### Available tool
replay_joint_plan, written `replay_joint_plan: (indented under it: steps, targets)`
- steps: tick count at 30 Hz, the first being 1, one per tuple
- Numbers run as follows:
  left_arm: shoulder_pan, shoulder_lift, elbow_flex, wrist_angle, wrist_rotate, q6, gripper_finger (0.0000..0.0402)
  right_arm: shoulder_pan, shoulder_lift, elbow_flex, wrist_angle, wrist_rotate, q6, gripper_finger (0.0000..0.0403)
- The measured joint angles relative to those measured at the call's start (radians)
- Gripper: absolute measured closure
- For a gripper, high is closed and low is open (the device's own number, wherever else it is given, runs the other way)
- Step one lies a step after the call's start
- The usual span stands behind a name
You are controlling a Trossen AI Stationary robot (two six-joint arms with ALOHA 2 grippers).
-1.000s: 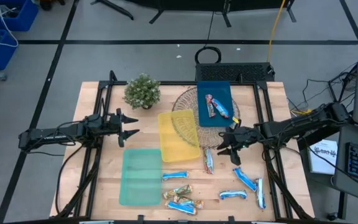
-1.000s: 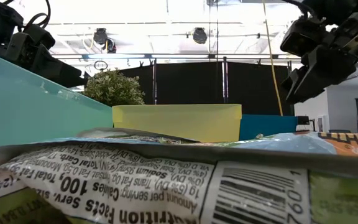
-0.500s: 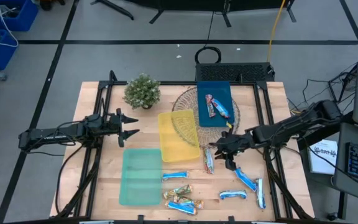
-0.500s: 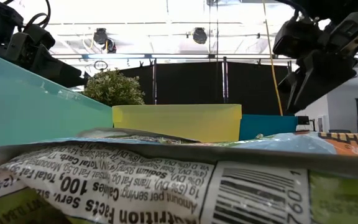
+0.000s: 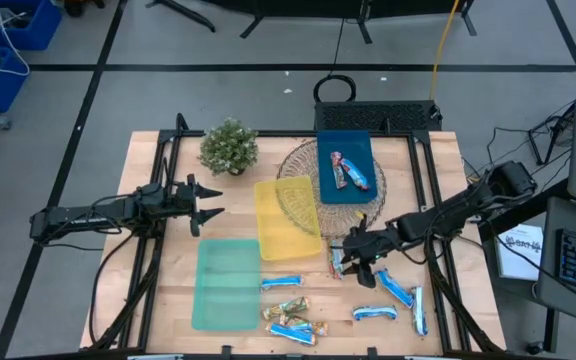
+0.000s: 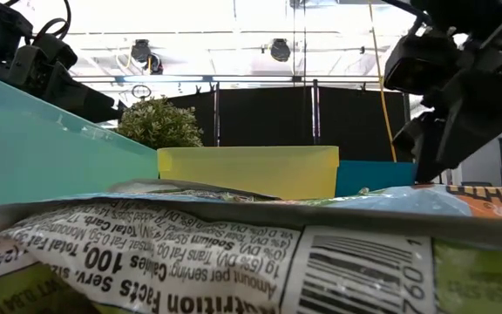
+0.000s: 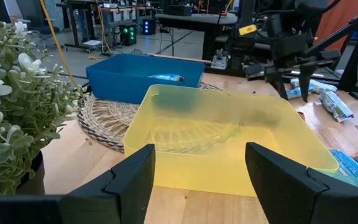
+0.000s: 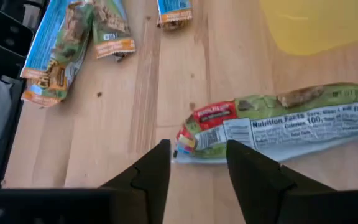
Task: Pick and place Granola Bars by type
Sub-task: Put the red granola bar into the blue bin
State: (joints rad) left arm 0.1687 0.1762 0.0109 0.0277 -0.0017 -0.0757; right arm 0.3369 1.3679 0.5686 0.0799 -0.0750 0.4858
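We see the right gripper [image 5: 355, 252] low over the middle of the wooden tabletop [image 5: 168, 280], its jaws released and straddling one end of a shiny granola bar with a red-and-green wrapper [image 8: 278, 121] that lies flat on the wood just beside the translucent yellow rectangular tray [image 5: 286, 217]. Two more bars lie in the dark blue rectangular tray [image 5: 344, 165] on the round woven mat [image 5: 293, 160] near the far edge, and the remaining blue-and-white and gold-brown bars [image 5: 288, 310] are scattered along the near edge, beside the pale green flat tray [image 5: 226, 283]. The left gripper [image 5: 208, 203] waits over the left side, jaws released, near the small potted green plant [image 5: 229, 146].
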Motion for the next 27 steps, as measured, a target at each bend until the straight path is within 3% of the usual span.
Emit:
replay_joint_plan:
  steps: [9, 17, 27]
  targets:
    - [0.000, 0.000, 0.000, 0.000, 0.000, 0.000, 0.0146, -0.090, 0.002, 0.000, -0.004, 0.100, -0.027, 0.0238]
    - [0.000, 0.000, 0.000, 0.000, 0.000, 0.000, 0.0146, -0.171, 0.002, 0.000, -0.050, 0.125, -0.030, 0.0242]
    - [0.000, 0.000, 0.000, 0.000, 0.000, 0.000, 0.0146, -0.183, 0.006, 0.000, -0.052, 0.127, -0.055, 0.0245]
